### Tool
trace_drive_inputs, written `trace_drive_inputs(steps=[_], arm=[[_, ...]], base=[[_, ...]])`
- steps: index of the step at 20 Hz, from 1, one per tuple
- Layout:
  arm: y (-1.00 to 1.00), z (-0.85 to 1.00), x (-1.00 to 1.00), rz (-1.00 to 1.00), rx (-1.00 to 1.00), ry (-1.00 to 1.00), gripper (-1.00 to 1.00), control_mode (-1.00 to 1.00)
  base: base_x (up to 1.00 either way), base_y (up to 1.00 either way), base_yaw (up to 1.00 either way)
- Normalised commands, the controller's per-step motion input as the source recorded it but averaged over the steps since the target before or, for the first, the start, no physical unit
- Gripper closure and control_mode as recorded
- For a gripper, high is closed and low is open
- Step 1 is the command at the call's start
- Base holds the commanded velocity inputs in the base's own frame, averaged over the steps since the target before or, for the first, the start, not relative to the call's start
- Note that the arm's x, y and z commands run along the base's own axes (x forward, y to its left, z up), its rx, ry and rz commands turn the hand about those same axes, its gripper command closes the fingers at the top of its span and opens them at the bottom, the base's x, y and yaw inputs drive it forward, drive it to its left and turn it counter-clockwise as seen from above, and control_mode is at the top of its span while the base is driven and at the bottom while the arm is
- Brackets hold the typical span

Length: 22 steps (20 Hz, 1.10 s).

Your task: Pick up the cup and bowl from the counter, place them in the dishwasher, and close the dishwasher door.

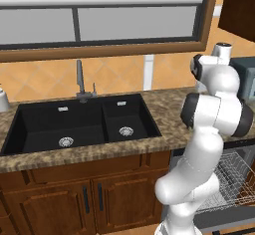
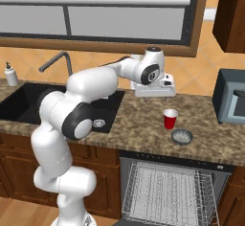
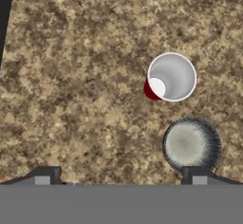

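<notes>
You are at the first step, the reach for the cup. Take the sink as landmark. To its right the gripper hangs above the counter, jaws wide, holding nothing. Further right stands the cup, red outside, and just beside it the bowl. Below them the dishwasher is open. Next, I think, you must come down over the cup's rim.
</notes>
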Motion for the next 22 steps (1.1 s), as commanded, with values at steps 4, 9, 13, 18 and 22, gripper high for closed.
trace_drive_inputs(steps=[4, 9, 13, 18, 22], arm=[[-0.11, -0.28, 0.15, 0.01, 0.00, -0.08, -1.00, -1.00], [-0.06, -0.38, 0.21, 0.01, 0.00, -0.02, -1.00, -1.00], [-0.11, -0.30, 0.33, 0.01, 0.00, -0.07, -1.00, -1.00], [-0.17, 0.00, 0.32, 0.00, 0.00, 0.00, -1.00, -1.00], [-0.09, 0.00, 0.16, 0.00, 0.00, 0.00, -1.00, -1.00]], base=[[0.00, 0.00, 0.00], [0.00, 0.00, 0.00], [0.00, 0.00, 0.00], [0.00, 0.00, 0.00], [0.00, 0.00, 0.00]])
